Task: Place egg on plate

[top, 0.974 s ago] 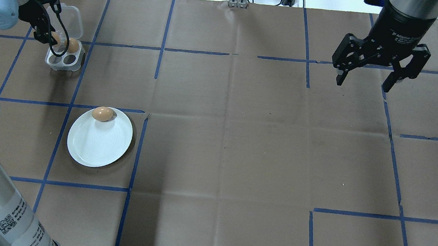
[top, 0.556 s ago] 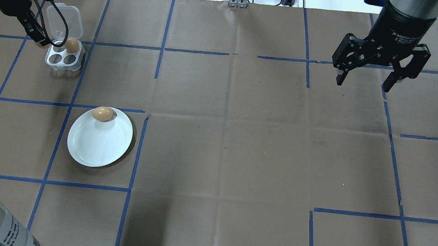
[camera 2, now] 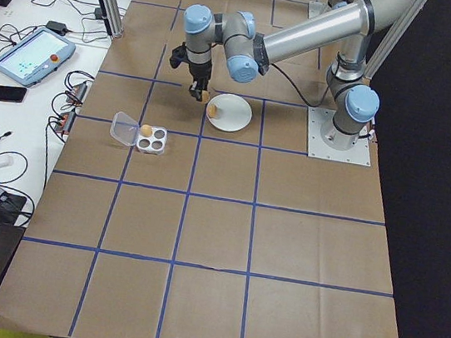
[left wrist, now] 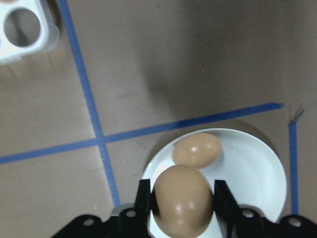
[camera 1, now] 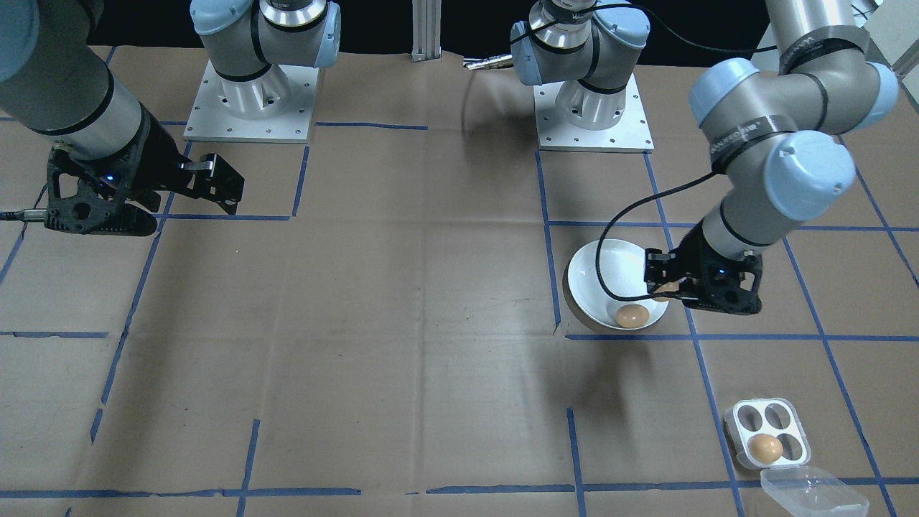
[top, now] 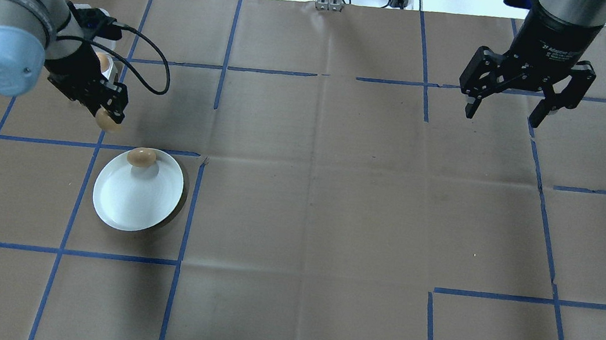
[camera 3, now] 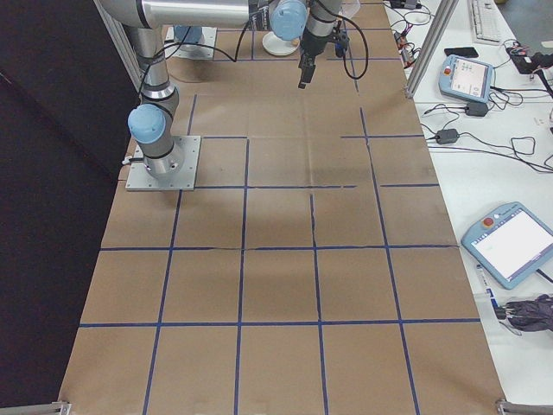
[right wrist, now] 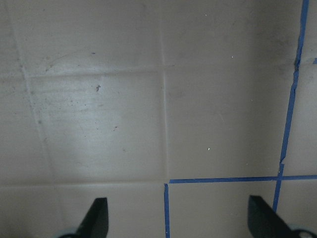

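Note:
My left gripper (left wrist: 182,204) is shut on a brown egg (left wrist: 182,207), held in the air just off the far left rim of the white plate (left wrist: 257,168). A second egg (left wrist: 197,150) lies on the plate near its edge. In the overhead view the held egg (top: 106,120) hangs just beyond the plate (top: 137,201), with the left gripper (top: 109,118) above it. The front view shows the left gripper (camera 1: 671,287) at the plate's (camera 1: 603,269) right side. My right gripper (top: 502,111) stands open and empty far off, over bare cardboard.
A clear four-hollow egg tray (camera 1: 767,433) with its lid open holds one egg (camera 1: 764,447), beyond the plate at the table's far left corner. Blue tape lines cross the brown cardboard. Cables and devices lie past the far edge.
My left gripper has taken an egg out of the tray, and the arm has carried it toward the plate. The right arm has not moved.

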Motion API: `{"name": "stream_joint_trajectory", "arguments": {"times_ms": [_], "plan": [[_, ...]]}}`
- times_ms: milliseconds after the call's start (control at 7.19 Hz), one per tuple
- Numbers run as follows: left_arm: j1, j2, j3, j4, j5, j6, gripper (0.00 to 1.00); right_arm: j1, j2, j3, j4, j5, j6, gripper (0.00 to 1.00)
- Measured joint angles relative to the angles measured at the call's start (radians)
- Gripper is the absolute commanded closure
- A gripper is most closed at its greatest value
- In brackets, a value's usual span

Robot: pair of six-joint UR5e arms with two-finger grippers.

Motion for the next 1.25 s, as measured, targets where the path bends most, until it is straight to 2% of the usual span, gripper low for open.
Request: {"name": "stream_joint_trajectory", "arguments": {"times_ms": [139,278,417,556,974,1252], "plan": [[-0.015,0.015,-0.085,0.061,-0.001,-0.073,0.67,0.0,0.0,0.0,0.0,0.0,0.0,0.0],[-0.021,0.009,-0.157,0.153,0.0,-0.106,0.59,0.0,0.0,0.0,0.0,0.0,0.0,0.0],[-0.022,0.0,-0.205,0.222,0.001,-0.119,0.04,0.0,0.0,0.0,0.0,0.0,0.0,0.0],[-0.022,-0.005,-0.229,0.258,0.001,-0.126,0.0,0.0,0.0,0.0,0.0,-0.001,0.0,0.0],[-0.021,0.011,-0.215,0.275,-0.004,-0.16,0.0,0.0,0.001,0.0,0.0,0.0,0.0,0.0],[-0.014,0.023,-0.095,0.203,-0.005,-0.241,0.0,0.0,0.001,0.0,0.0,0.0,0.0,0.0]]}}
